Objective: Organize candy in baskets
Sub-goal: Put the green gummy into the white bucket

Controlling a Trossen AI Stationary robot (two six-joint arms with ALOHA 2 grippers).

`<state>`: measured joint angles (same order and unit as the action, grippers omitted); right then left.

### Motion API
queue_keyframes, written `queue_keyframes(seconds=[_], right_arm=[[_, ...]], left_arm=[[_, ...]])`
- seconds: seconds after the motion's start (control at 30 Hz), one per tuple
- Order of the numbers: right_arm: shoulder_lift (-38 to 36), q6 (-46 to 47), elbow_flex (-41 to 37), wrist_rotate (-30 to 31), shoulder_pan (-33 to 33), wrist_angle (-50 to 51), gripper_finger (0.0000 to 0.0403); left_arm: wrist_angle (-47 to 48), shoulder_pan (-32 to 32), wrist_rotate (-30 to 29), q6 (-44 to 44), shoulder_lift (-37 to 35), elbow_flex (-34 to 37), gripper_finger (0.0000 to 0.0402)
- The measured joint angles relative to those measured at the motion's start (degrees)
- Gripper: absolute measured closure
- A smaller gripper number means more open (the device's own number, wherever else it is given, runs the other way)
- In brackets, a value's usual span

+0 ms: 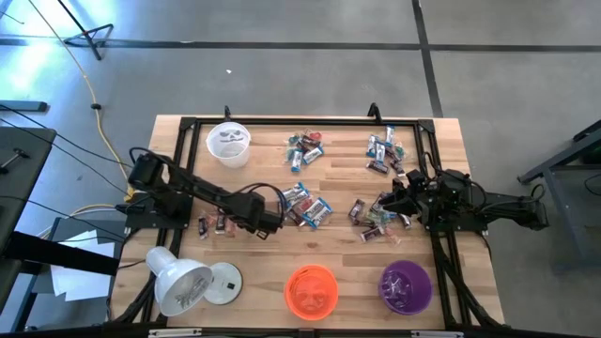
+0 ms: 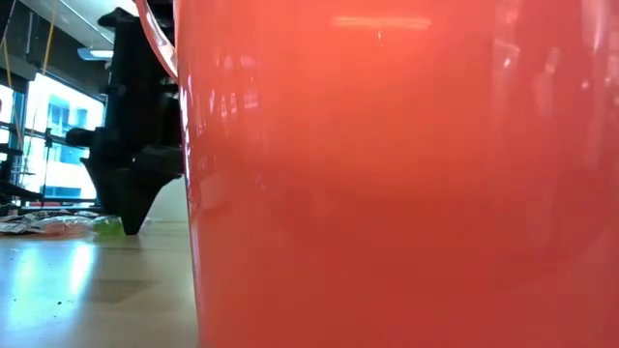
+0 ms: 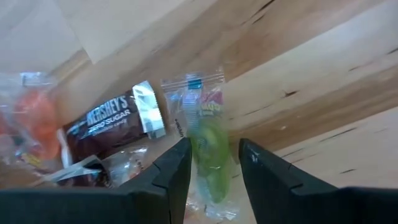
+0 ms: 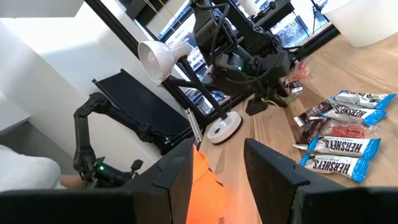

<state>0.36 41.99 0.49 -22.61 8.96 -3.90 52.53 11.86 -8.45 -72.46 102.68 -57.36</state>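
- Your left pincer sits low over the wooden tabletop, reaching toward the middle from the left side; its jaws stand apart, and in its wrist view a green candy in a clear wrapper lies on the wood in the gap between them, with no finger seen pressing on it.
- Beside that piece, the same view shows you a dark brown bar and more crumpled wrappers.
- Your right pincer hangs at the right side of the tabletop, just beside a cluster of bars; its wrist view shows the jaws parted with nothing between them, tilted up off the wood.
- The candy lies in loose groups: one pile at centre, one near the far edge, one at far right, and a few pieces by the left arm.
- Four blue-and-white bars show in the right wrist view.
- The white basket stands toward the far left; the orange basket and purple basket stand along the near edge.
- The orange basket's wall fills your low view.
- A white lamp lies at the near left corner.
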Motion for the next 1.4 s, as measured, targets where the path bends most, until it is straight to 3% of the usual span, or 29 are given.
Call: queue_keyframes(seconds=[0.27, 0.6, 0.93, 1.4], right_arm=[[0.0, 0.0, -0.02, -0.02, 0.01, -0.01, 0.0265], [0.0, -0.02, 0.0, -0.02, 0.01, -0.01, 0.0265], [0.0, -0.02, -0.02, -0.02, 0.01, -0.02, 0.0265], [0.0, -0.01, -0.01, -0.02, 0.0, -0.01, 0.0265]], left_arm=[[-0.95, -0.02, -0.02, -0.87, -0.64, 1.1, 0.0284], [-1.36, -0.11, 1.33, -0.99, -0.53, 1.13, 0.0393], [4.63, -0.11, 1.91, 0.91, -5.3, -3.84, 0.0394], [20.63, -1.21, -13.0, 2.29, -20.36, -19.64, 0.0394]])
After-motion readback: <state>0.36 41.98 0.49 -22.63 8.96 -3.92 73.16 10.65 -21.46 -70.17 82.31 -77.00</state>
